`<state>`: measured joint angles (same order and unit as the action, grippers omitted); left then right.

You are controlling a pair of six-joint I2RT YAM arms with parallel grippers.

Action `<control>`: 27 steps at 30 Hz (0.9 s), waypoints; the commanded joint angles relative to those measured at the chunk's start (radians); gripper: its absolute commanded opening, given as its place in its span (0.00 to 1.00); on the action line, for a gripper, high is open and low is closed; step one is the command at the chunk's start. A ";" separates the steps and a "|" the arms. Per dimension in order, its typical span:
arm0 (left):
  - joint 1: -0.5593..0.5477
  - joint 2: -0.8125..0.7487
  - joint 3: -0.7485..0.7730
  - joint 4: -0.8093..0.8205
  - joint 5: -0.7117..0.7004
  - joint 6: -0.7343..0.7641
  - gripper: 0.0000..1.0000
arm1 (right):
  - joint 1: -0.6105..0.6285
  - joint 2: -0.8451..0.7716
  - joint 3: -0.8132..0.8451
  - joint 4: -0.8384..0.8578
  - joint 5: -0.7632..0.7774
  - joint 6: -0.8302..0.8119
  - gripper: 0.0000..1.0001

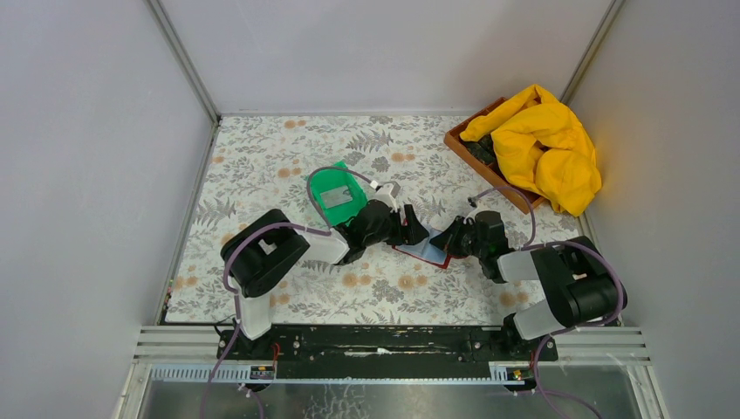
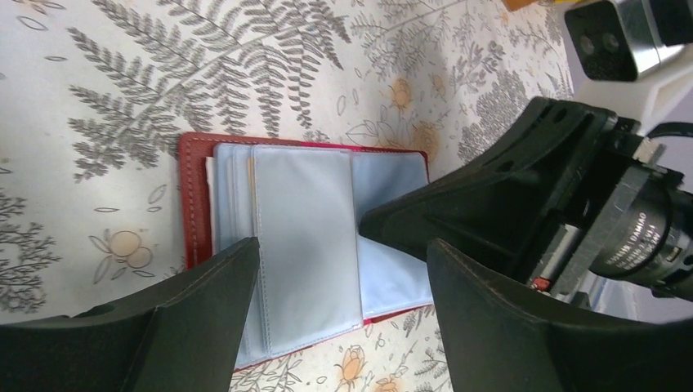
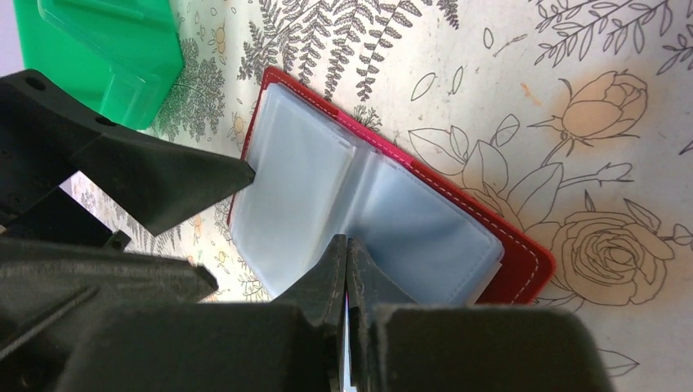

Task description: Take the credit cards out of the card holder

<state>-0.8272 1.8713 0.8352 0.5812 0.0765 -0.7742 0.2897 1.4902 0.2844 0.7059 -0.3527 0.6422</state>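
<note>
1. Closest to the lens is the left claw [image 2: 343, 245]. It's spread wide with nothing in it, one finger on each side of the sleeves [image 2: 302, 237].
2. The holder [image 2: 192, 196] lies opened flat on the table [image 1: 262, 148] between the two arms, red cover down and pale sleeves up.
3. Cards: I honestly can't spot one inside the sleeves from these angles.
4. The right claw [image 3: 347, 249] is closed tight, tips pressed onto the sleeves near the fold. It looks like it's pinning the holder, but I can't tell if it has a sleeve pinched.
5. My guess at the step: right holds things down while left lines up to pull a card.
6. The next move needs the left tips to drop onto a card edge, grab the card and not the sleeve, then slide it straight out.
7. Further out, the green bin [image 3: 122, 82] sits just beside the holder with a grey slab [image 1: 339, 196] in it, maybe a card. A tray [image 1: 462, 144] with a yellow rag [image 1: 545, 144] sits in the far right corner.
</note>
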 commanded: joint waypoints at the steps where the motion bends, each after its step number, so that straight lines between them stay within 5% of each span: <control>1: 0.000 0.033 0.005 -0.003 0.116 -0.036 0.83 | -0.007 0.038 0.019 -0.022 0.000 -0.008 0.00; 27: -0.002 0.039 0.018 0.181 0.276 -0.193 0.84 | -0.013 0.079 0.031 -0.020 -0.027 0.003 0.00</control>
<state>-0.7956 1.8950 0.8333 0.6407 0.2039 -0.9058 0.2718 1.5356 0.2977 0.7353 -0.4026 0.6640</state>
